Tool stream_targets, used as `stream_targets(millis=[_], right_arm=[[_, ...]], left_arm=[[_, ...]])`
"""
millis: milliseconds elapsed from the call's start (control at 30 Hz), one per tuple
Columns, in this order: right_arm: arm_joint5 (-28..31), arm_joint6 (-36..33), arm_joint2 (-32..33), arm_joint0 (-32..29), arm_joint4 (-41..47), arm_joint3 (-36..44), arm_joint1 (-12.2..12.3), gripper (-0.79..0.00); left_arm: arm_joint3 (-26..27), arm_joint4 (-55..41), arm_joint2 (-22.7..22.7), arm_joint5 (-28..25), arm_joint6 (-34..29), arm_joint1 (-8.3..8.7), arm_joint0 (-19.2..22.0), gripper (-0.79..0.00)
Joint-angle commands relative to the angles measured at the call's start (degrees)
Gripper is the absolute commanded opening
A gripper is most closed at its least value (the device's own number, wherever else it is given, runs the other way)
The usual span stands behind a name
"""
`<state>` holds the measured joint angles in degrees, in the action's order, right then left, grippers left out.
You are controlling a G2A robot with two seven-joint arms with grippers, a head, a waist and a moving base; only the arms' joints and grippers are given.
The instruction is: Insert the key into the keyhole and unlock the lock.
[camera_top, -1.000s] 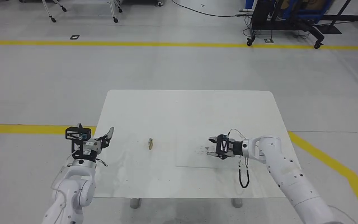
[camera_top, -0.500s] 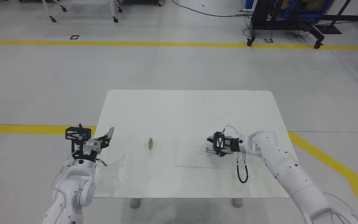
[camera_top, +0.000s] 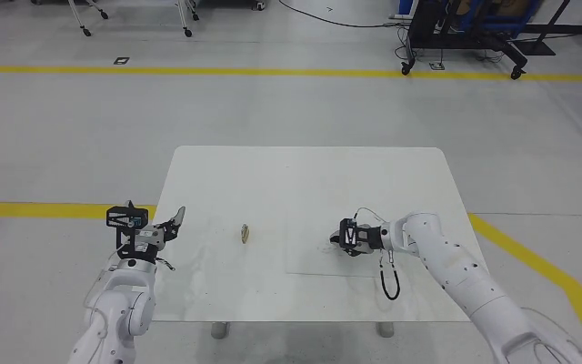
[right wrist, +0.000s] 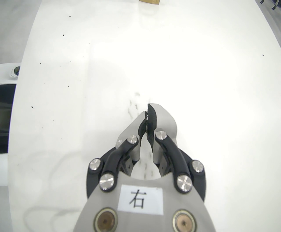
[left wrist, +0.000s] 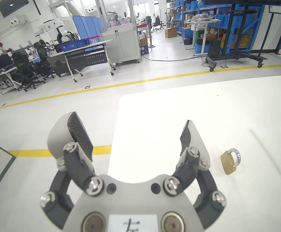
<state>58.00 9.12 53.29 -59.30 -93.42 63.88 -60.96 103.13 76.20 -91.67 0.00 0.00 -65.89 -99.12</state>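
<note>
A small brass padlock (camera_top: 245,233) with a silver shackle lies on the white table (camera_top: 300,173), left of centre; it also shows in the left wrist view (left wrist: 229,161) and at the edge of the right wrist view (right wrist: 149,1). My right gripper (camera_top: 335,239) is down at the tabletop right of the padlock, its fingertips (right wrist: 151,109) pressed together where the key lay. The key itself is hidden between the pads. My left gripper (left wrist: 131,125) stands open and empty at the table's left edge (camera_top: 177,218), well apart from the padlock.
Faint scuff marks (right wrist: 132,107) dot the table just ahead of the right fingertips. A black cable loop (camera_top: 391,282) hangs from the right arm over the table's front part. Bare table lies between padlock and right gripper.
My right gripper has come down a little onto the key's spot and gone from open to shut. The left arm and the padlock have not moved.
</note>
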Motion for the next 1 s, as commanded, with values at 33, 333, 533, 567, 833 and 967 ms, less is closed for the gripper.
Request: stream_targets(millis=[33, 333, 533, 567, 833, 967], right_arm=[[0.00, 0.17, -0.09, -0.07, -0.09, 0.24, 0.27, -0.785], [-1.33, 0.29, 1.11, -0.93, -0.71, 2.04, 1.11, -0.785], [-2.46, 0.36, 3.10, -1.58, 0.33, 3.36, 1.73, -0.785], [-2.62, 0.40, 3.40, -1.68, 0.57, 3.65, 1.81, -0.785], [-5.90, 1.53, 6.72, -2.79, 5.93, 5.21, 2.22, -0.785], [-8.49, 1.26, 8.83, -3.12, 12.45, 5.69, 2.06, -0.785]], left_arm=[[0.00, 0.00, 0.00, 0.00, 0.00, 0.00, 0.00, 0.000], [0.00, 0.00, 0.00, 0.00, 0.00, 0.00, 0.00, 0.000], [0.00, 0.00, 0.00, 0.00, 0.00, 0.00, 0.00, 0.000], [0.00, 0.00, 0.00, 0.00, 0.00, 0.00, 0.00, 0.000], [0.00, 0.00, 0.00, 0.00, 0.00, 0.00, 0.00, 0.000], [0.00, 0.00, 0.00, 0.00, 0.00, 0.00, 0.00, 0.000]])
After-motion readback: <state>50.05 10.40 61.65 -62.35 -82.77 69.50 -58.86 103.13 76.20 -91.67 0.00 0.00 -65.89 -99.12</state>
